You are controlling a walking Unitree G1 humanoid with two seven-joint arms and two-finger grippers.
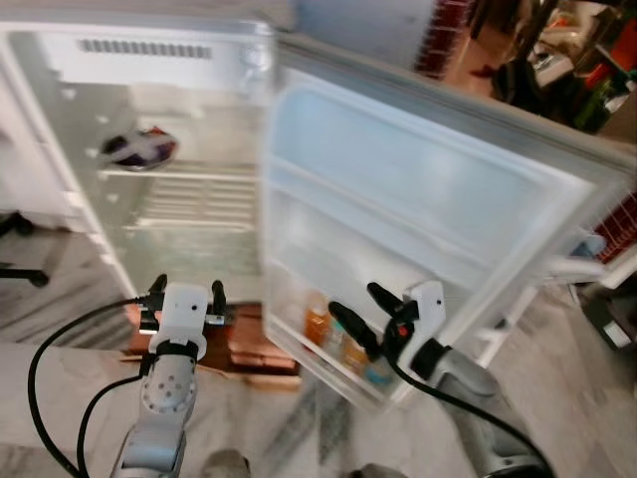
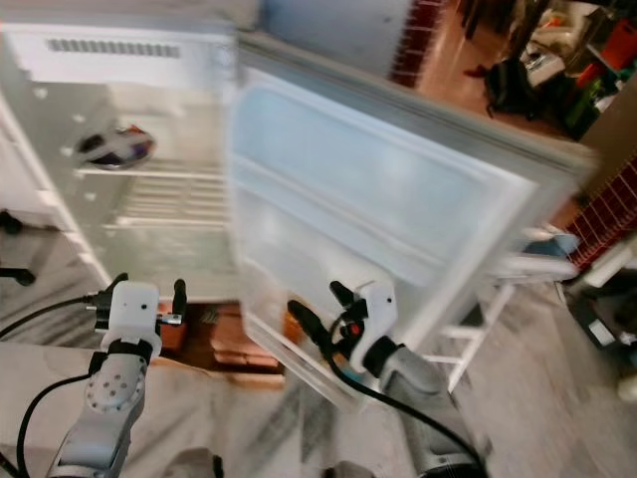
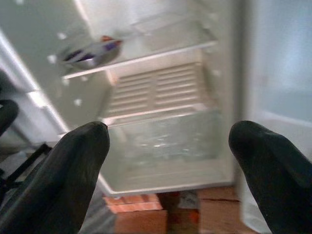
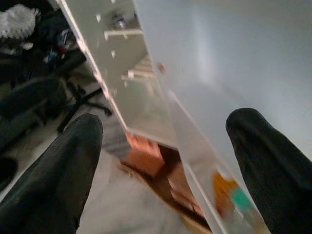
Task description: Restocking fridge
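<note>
The white fridge (image 1: 169, 60) stands open before me, its door (image 1: 418, 189) swung out to the right. A dark packet with red and blue (image 1: 139, 149) lies on the upper shelf (image 3: 146, 56); below are a slatted shelf and a clear drawer (image 3: 165, 139). Orange bottles (image 1: 318, 324) stand in the door's bottom rack, also in the right wrist view (image 4: 222, 187). My left gripper (image 1: 187, 290) is open and empty, low in front of the fridge interior. My right gripper (image 1: 357, 301) is open and empty, right by the door's bottom rack.
Brown bricks (image 1: 254, 349) lie under the fridge on the marble floor (image 1: 70, 398). A black chair base (image 1: 20, 269) sits at the left. A white rack (image 1: 587, 267) and clutter (image 1: 587, 70) stand behind the door at the right. Black cables (image 1: 60, 358) loop beside my left arm.
</note>
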